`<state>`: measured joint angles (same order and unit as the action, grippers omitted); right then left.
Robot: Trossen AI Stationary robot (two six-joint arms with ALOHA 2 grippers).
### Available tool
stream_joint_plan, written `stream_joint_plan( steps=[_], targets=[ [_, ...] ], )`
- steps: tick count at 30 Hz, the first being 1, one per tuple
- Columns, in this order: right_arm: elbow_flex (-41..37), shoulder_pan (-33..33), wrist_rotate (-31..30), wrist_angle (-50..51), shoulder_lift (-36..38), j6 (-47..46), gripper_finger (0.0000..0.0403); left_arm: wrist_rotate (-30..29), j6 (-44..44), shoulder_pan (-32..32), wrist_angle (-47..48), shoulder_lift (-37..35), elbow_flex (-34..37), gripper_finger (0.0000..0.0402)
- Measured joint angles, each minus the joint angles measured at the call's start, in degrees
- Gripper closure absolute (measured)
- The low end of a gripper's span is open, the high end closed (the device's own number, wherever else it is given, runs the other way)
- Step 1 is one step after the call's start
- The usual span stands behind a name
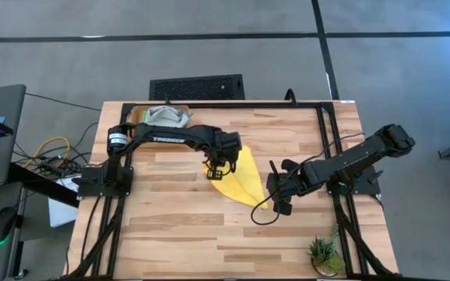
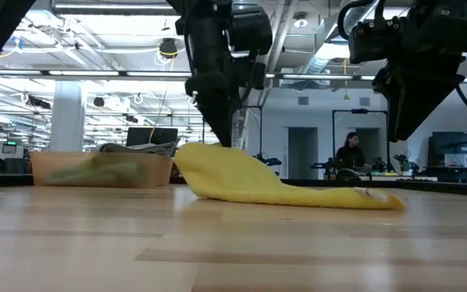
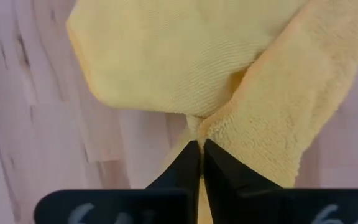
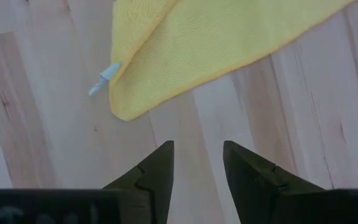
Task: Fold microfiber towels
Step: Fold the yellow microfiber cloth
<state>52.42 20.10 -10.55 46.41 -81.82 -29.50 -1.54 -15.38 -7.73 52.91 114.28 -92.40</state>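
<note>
While the left gripper [image 1: 219,168] pinches the far-left corner of the soft yellow microfiber towel [image 1: 241,181] at mid-table, the right gripper [image 1: 280,201] hovers with fingers parted just beside the towel's near-right tip. The cloth's long axis runs diagonally between them, so the right arm is likely nearer that free corner.

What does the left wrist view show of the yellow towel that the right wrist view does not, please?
Only the left wrist view shows the left gripper shut on a bunched pinch of the yellow towel, cloth folding over on both sides. Only the right wrist view shows the towel's free corner with its small pale tag, lying flat beyond the open right gripper, which touches nothing. Both show the same towel on the wooden table.
</note>
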Motion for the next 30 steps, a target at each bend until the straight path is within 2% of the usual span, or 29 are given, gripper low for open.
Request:
stream_joint_plan(
  steps=[11,17,25,30],
  targets=[
    [0.0,0.01,-0.02,-0.01,0.0,0.04,0.0242,-0.26,-0.33,1.2,0.29,0.24,1.5,0.0372],
    [0.0,0.01,-0.02,-0.15,0.0,0.02,0.0242,-0.15,-3.59,1.34,0.1,0.24,3.87,0.0341],
    [0.0,0.01,-0.02,-0.15,0.0,0.03,0.0242,1.14,-3.67,1.29,-1.25,0.24,6.04,0.0302],
    [0.0,0.0,-0.02,-0.15,0.0,0.04,0.0242,1.12,-4.42,1.29,-3.48,0.24,7.0,0.0298]
  ],
)
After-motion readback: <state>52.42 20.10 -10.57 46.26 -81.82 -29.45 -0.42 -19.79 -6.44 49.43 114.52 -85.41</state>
